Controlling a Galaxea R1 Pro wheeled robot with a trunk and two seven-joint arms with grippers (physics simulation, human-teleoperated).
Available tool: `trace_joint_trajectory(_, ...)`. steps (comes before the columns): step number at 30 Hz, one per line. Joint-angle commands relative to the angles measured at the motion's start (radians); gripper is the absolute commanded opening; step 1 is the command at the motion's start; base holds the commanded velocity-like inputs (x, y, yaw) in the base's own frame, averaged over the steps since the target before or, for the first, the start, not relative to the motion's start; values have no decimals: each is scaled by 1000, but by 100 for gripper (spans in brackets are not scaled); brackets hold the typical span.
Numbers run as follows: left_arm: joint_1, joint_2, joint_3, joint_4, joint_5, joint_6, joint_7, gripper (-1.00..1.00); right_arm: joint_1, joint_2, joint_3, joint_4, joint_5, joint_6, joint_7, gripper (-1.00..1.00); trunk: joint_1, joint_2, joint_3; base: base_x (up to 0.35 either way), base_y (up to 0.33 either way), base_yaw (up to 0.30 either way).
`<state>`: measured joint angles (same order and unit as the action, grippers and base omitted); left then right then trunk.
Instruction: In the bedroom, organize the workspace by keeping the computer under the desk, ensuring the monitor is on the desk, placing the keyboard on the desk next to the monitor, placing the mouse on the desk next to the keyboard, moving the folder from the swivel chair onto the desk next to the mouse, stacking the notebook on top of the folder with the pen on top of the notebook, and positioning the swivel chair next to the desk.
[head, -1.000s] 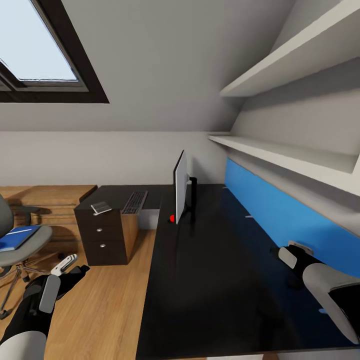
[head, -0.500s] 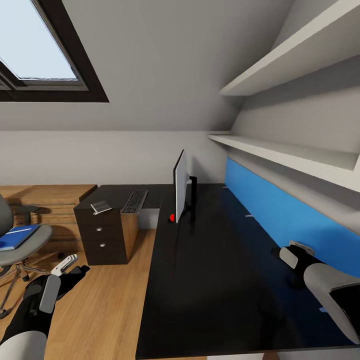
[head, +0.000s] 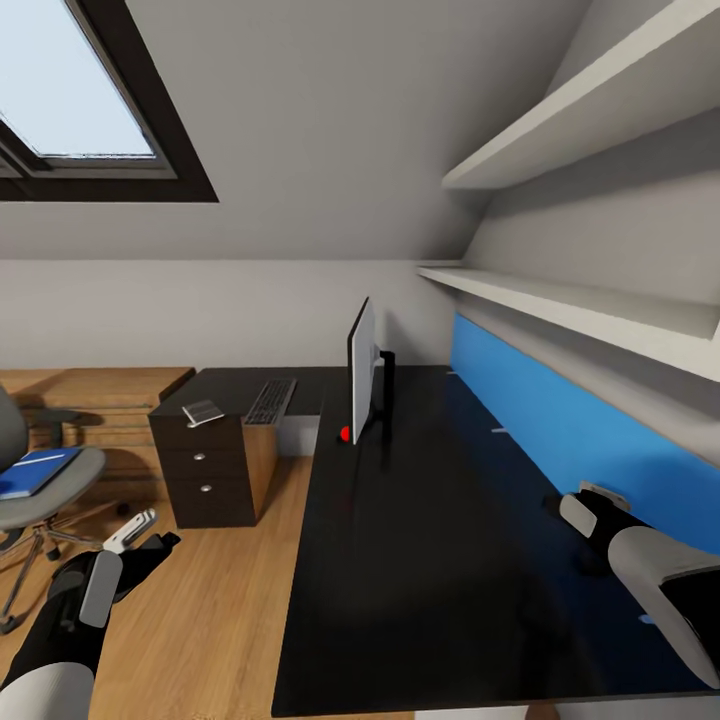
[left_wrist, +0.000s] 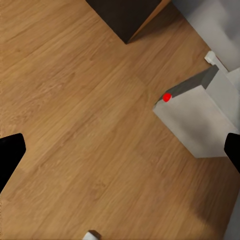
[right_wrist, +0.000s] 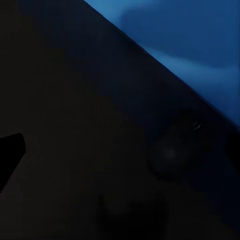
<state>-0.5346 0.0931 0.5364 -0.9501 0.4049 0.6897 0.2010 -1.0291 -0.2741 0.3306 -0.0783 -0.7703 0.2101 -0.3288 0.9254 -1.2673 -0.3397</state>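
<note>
The black desk (head: 420, 560) carries the thin monitor (head: 361, 374) edge-on, with the keyboard (head: 270, 402) on the far wing. A grey notebook (head: 203, 412) lies over the drawer unit (head: 205, 480). The blue folder (head: 34, 472) rests on the swivel chair (head: 55, 495) at the left. My left gripper (head: 158, 528) hangs open above the floor; the grey computer (left_wrist: 197, 120) with its red light stands below it. My right gripper (head: 556, 503) is open low over the desk, and the dark mouse (right_wrist: 172, 152) sits between its fingers. The pen is out of view.
A long blue wall panel (head: 560, 420) runs behind the desk under two white shelves (head: 580, 310). A low light-wood cabinet (head: 100, 395) stands against the far wall beyond the chair. Wood floor (head: 220, 600) lies between chair and desk. A skylight (head: 70, 90) is overhead.
The view has crept slightly, so the chair sits a little higher in the picture. Both arms and the things on the desk hold their places.
</note>
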Motion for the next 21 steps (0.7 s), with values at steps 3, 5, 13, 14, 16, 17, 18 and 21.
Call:
trace_joint_trajectory(3,-1,0,1,2,11,4,8,100,0,-1,8,-3,-6,8,-6,100,0,-1,-5,0,0,67)
trace_joint_trajectory(5,-1,0,1,3,11,4,8,100,0,-2,8,-3,-6,8,-6,100,0,-1,-8,0,0,74)
trace_joint_trajectory(13,-1,-1,1,5,11,4,8,100,0,-2,8,-3,-6,5,-6,100,0,-1,-20,0,0,80)
trace_joint_trajectory(14,-1,0,1,5,11,4,8,100,0,-3,8,-3,-6,3,-6,100,0,-1,-21,0,0,81)
trace_joint_trajectory(16,-1,0,1,6,11,4,8,100,0,-3,8,-3,-6,3,-6,100,0,-1,-24,0,0,75)
trace_joint_trajectory(17,-1,0,1,6,11,4,8,100,0,-3,8,-3,-6,2,-6,100,0,-1,-25,0,0,61)
trace_joint_trajectory(18,-1,0,1,6,11,4,8,100,0,-3,8,-3,-6,2,-6,100,0,-1,-27,0,0,49)
trace_joint_trajectory(21,-1,0,1,6,11,4,8,100,0,-4,5,-3,-7,0,-6,100,0,-1,-32,0,0,30)
